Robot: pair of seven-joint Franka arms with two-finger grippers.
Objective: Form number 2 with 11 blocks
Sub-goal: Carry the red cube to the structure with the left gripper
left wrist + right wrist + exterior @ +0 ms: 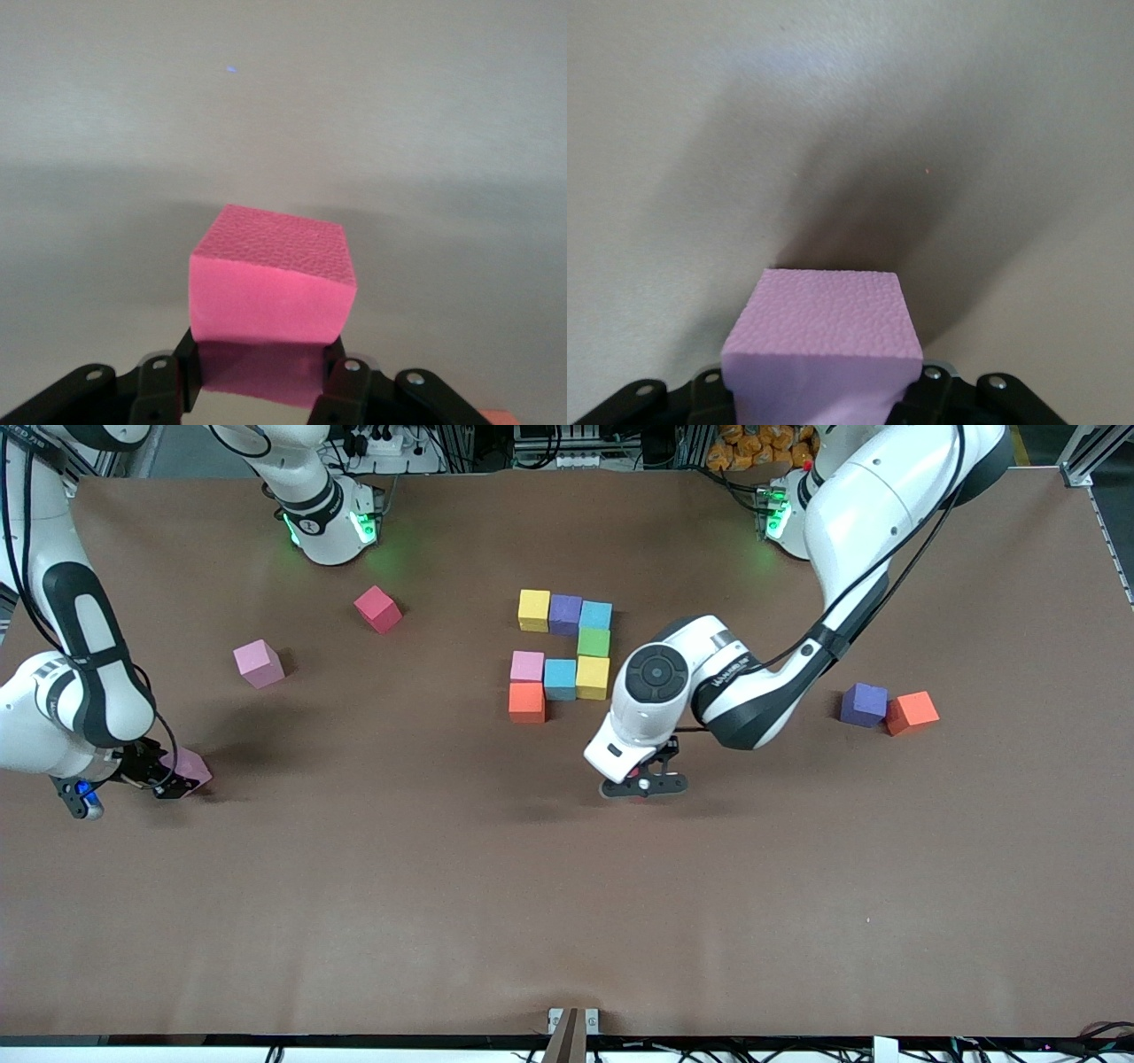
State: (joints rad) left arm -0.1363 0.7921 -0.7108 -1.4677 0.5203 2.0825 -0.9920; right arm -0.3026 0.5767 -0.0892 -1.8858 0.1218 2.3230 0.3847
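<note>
The brown table (567,921) fills the view, with two white arms reaching in from the top. The left arm (824,602) bends down to the middle, and its left gripper (644,784) hangs well above the table, lower in the front view than the number 2 (562,657). Its claw is squeezed shut on a bright pink block (271,285) – the left wrist view shows the block pinched between the black fingers (350,390). The right arm (71,682) is at its own end of the table, and the right gripper (155,779) is down low with its fingers at the two sides of a pale pink block (822,341) that seems to rest on the table; the claw looks nearly closed on it. The number 2 is only partly made: yellow, purple and light blue on the top row, green under the light blue, then pink, light blue and yellow, then one orange cube (527,701) under the pink. I think the bottom row is what is missing. The open spot lies just nearer the camera than the orange cube, toward the right arm's end from the left gripper – so the left arm is the closer one, and its block has only a short way to go. Spare blocks sit around: a pink cube (258,663), a red cube (377,608), and a purple cube (864,704) touching an orange-red cube (912,712).
</note>
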